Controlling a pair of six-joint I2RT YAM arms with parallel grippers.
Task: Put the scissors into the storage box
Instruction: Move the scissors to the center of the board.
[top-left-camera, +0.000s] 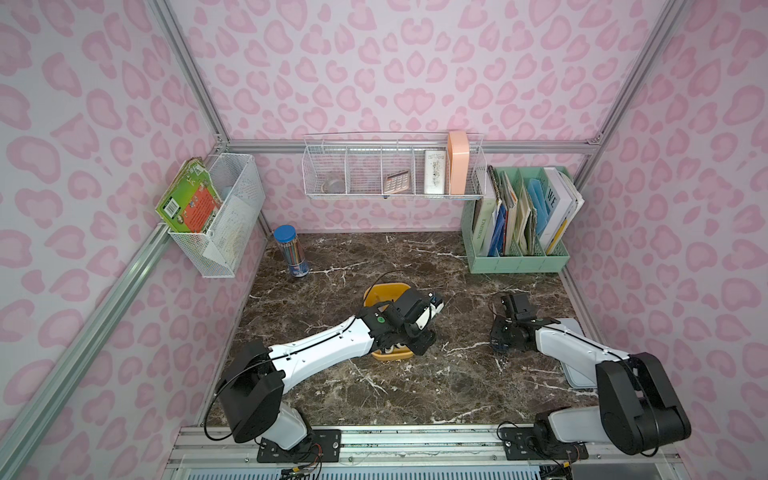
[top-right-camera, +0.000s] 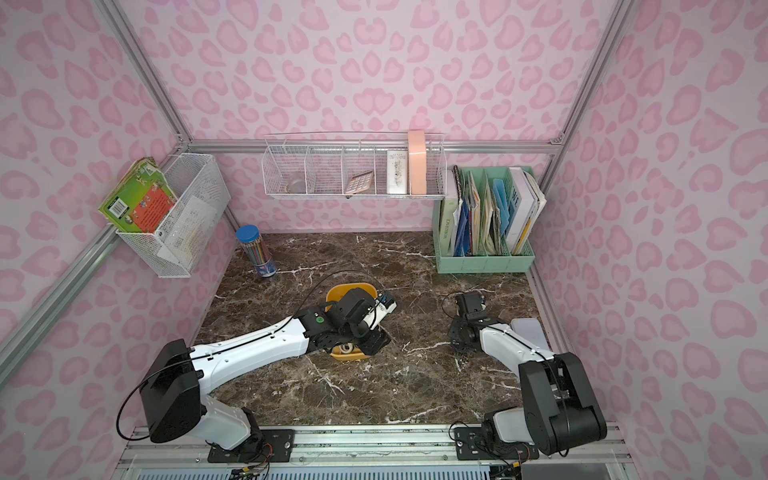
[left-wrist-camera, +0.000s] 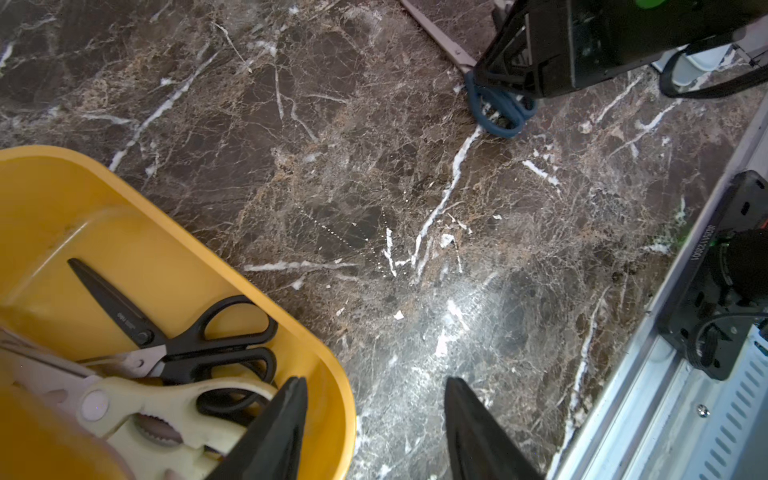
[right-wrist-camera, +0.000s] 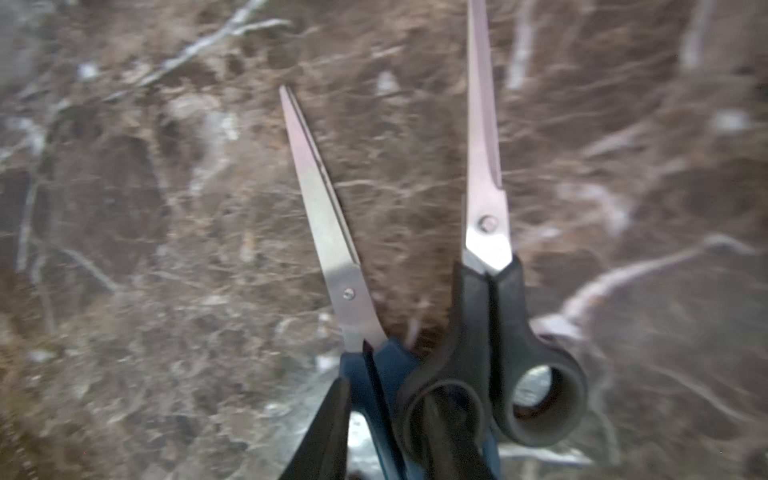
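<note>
The yellow storage box (top-left-camera: 376, 293) (top-right-camera: 337, 291) (left-wrist-camera: 124, 187) sits mid-table, mostly hidden under my left arm. In the left wrist view it holds black-handled scissors (left-wrist-camera: 208, 332) and cream-handled shears (left-wrist-camera: 166, 411). My left gripper (left-wrist-camera: 374, 399) (top-left-camera: 417, 343) is open and empty, with one finger over the box's near rim and the other over the table. To the right, my right gripper (right-wrist-camera: 386, 399) (top-left-camera: 498, 343) is shut on the handle of the dark blue scissors (right-wrist-camera: 328, 232) (left-wrist-camera: 498, 116). One finger passes through a loop of a black-handled pair (right-wrist-camera: 503, 316). Both pairs' blades point away from the gripper.
A blue-capped pencil tube (top-left-camera: 291, 253) stands at the back left and a mint-green file organizer (top-left-camera: 519, 259) at the back right. White wire baskets (top-left-camera: 395, 174) (top-left-camera: 220, 216) hang on the walls. A pale grey pad (top-left-camera: 571, 332) lies under my right arm. An aluminium rail (left-wrist-camera: 665, 374) runs along the table's front.
</note>
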